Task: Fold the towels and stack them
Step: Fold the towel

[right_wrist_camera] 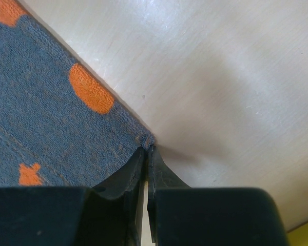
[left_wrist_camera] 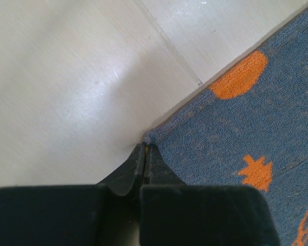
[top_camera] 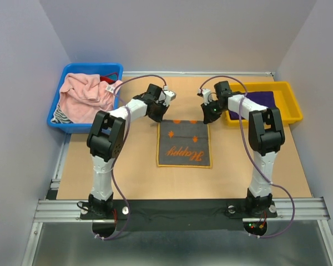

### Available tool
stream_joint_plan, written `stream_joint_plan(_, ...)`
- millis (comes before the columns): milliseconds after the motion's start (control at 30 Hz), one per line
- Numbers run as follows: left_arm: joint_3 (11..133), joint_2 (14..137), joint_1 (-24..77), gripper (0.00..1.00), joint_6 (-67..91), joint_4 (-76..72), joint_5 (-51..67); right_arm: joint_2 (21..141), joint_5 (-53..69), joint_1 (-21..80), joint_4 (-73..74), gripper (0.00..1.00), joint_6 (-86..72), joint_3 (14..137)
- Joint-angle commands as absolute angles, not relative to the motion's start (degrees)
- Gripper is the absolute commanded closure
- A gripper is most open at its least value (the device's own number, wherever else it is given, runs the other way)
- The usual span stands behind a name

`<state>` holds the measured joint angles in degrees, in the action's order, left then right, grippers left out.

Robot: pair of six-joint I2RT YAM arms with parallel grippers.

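Observation:
The grey-and-orange "Happy" towel (top_camera: 183,144) lies spread flat on the table's middle. My left gripper (top_camera: 159,115) is shut on its far left corner (left_wrist_camera: 150,137). My right gripper (top_camera: 207,117) is shut on its far right corner (right_wrist_camera: 146,140). Both corners are pinched between the fingertips just above the table. The pale pink towel (top_camera: 87,93) lies crumpled in the blue bin (top_camera: 58,123) at the far left. The dark purple towel (top_camera: 262,100) lies folded in the yellow bin (top_camera: 291,105) at the far right.
A striped cloth (top_camera: 61,115) pokes out under the pink towel in the blue bin. Bare wooden tabletop (top_camera: 127,172) lies around the grey towel. A metal rail (top_camera: 183,208) runs along the near edge by the arm bases.

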<state>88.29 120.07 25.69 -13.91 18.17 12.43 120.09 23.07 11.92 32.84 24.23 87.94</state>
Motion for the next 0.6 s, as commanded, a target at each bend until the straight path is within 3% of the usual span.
stream_joint_plan(0, 85.9, 110.2, 25.4, 1.00, -17.0, 14.0, 9.2, 115.8, 18.4, 11.7, 34.6, 1.00, 25.3, 90.3)
stream_joint_plan(567, 68.4, 96.1, 25.9, 1.00, -11.2, 3.9, 10.1, 100.0, 17.1, 14.9, 25.0, 0.99, 21.2, 74.6)
